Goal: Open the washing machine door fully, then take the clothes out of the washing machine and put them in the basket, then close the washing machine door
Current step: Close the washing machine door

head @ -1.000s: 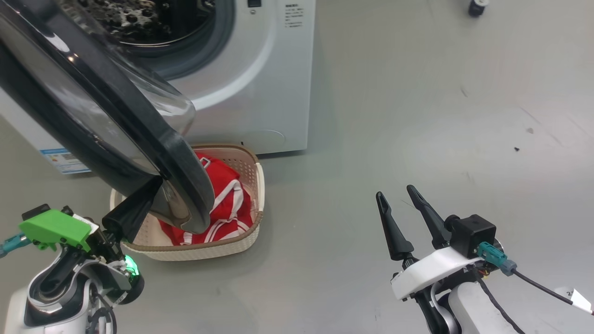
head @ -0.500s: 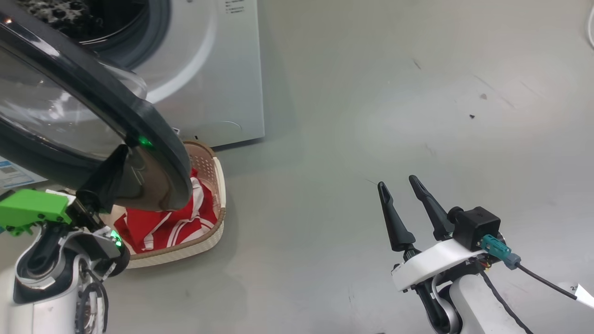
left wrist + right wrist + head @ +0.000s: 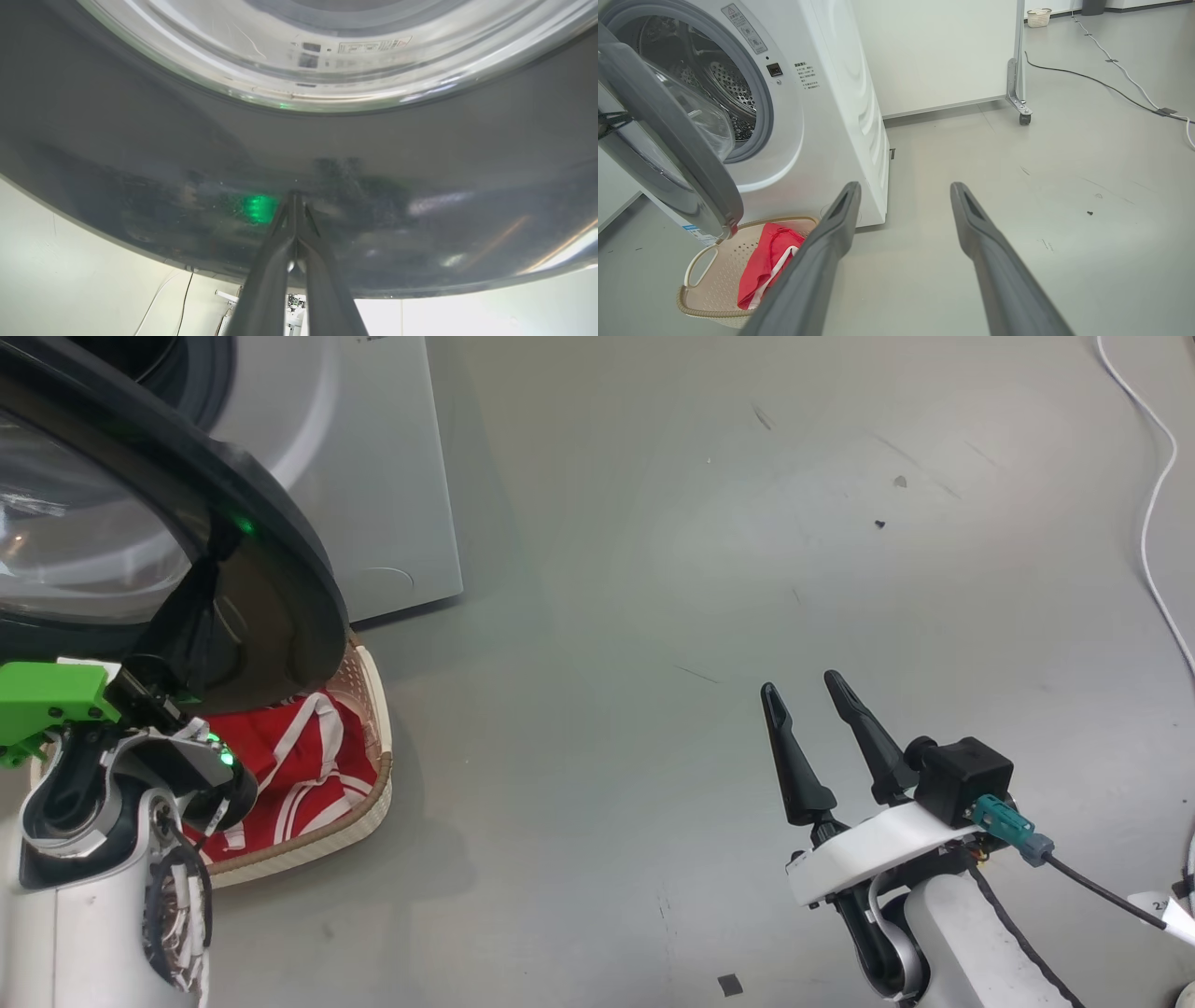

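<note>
The washing machine door (image 3: 280,569), a black rim around clear glass, stands partly open at the upper left of the head view. My left gripper (image 3: 222,543) is shut and holds nothing. In the left wrist view its tips (image 3: 294,193) press on the door's glossy black rim (image 3: 140,140). The white washing machine (image 3: 831,116) shows its steel drum (image 3: 724,79) behind the door (image 3: 682,154). Below the door, the cream basket (image 3: 373,793) holds the red clothes (image 3: 299,765). My right gripper (image 3: 803,683) hangs open over the floor, well right of the basket (image 3: 714,261).
A white cable (image 3: 1153,523) snakes along the grey floor at the far right. A wheeled panel leg (image 3: 1020,93) and a black cable (image 3: 1087,79) lie beyond the machine. A small basket (image 3: 1038,16) stands far back.
The head camera has swung, so machine, door and basket sit further left in view. My left gripper stays shut, its tips now further in on the door's rim. The right gripper stays open.
</note>
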You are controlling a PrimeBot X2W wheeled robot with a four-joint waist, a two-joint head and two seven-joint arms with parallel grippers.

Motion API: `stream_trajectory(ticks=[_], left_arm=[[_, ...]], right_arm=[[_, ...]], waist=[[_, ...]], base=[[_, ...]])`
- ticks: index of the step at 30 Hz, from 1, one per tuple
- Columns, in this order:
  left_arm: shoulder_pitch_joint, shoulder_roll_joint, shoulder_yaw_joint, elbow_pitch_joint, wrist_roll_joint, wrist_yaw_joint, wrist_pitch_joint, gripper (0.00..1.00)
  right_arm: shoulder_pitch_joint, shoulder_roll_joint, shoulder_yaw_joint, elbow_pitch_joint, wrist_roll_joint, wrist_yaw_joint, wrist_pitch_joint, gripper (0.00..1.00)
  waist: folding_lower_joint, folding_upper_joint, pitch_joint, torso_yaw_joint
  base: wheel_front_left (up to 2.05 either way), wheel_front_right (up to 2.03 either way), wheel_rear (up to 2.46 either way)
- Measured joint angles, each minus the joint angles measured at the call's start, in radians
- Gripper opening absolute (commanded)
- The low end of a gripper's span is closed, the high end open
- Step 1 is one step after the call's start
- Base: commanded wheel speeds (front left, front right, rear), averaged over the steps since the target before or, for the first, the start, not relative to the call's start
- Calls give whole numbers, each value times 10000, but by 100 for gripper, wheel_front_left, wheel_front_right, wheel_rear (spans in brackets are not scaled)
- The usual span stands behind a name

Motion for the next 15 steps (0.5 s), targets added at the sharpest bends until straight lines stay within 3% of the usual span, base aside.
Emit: stream_trajectory(ticks=[15], left_arm=[[-892,-36,-433,899,2,-2,-771,0]], right_arm=[[-6,25,-261,-79,19,0,0,100]], waist=[[0,0,231,-356]], base=[[0,0,0]])
